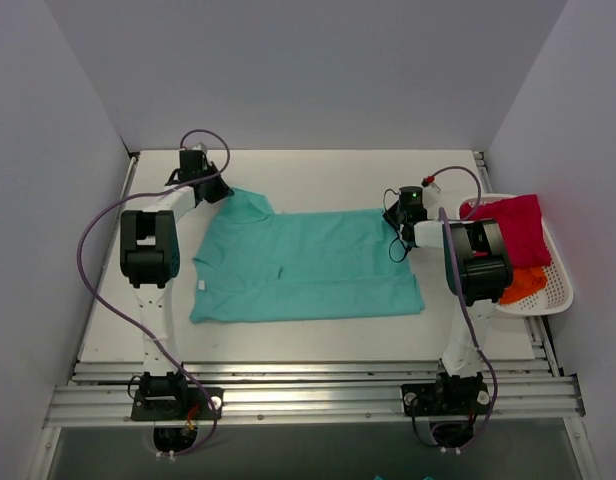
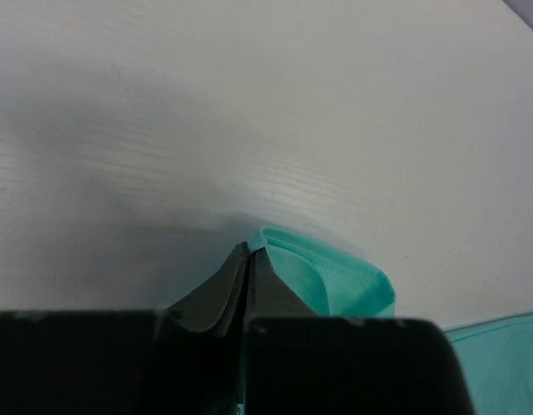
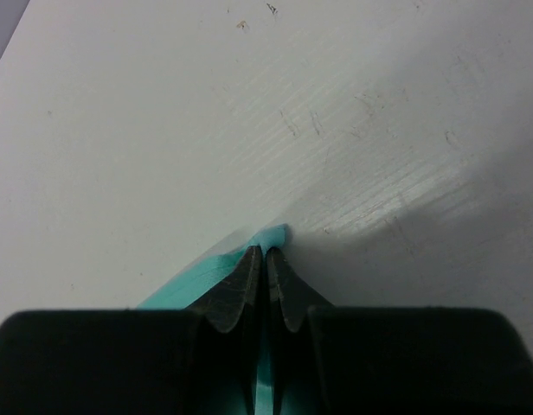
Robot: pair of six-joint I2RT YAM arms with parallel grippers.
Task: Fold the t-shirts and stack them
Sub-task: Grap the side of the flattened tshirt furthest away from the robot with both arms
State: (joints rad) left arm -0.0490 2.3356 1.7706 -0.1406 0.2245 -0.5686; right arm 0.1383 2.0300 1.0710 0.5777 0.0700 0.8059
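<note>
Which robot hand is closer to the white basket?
The right one. The right gripper pinches a corner of the teal t-shirt close beside the white basket; the left gripper pinches its opposite corner, far across the table.

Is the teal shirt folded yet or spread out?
Spread out: teal shirt lies flat, left gripper and right gripper pinching its far edge.

Top view, 12 = far wall. Spread tee (image 1: 308, 265) flat on counter (image 1: 308, 175), ctr, long axis 9–3. Left jaws at tee's 10 o'clock corner, pinching cloth edge; right jaws at 2 o'clock corner, same. Basket (image 1: 560, 290) at counter's 3 o'clock edge, just beyond R arm. In basket: upper tee (image 1: 513, 225) at 12 end, over rim toward 9; lower tee (image 1: 526, 285) at its 6, partly behind arm. Arm bases: L at 7, R at 5.
</note>
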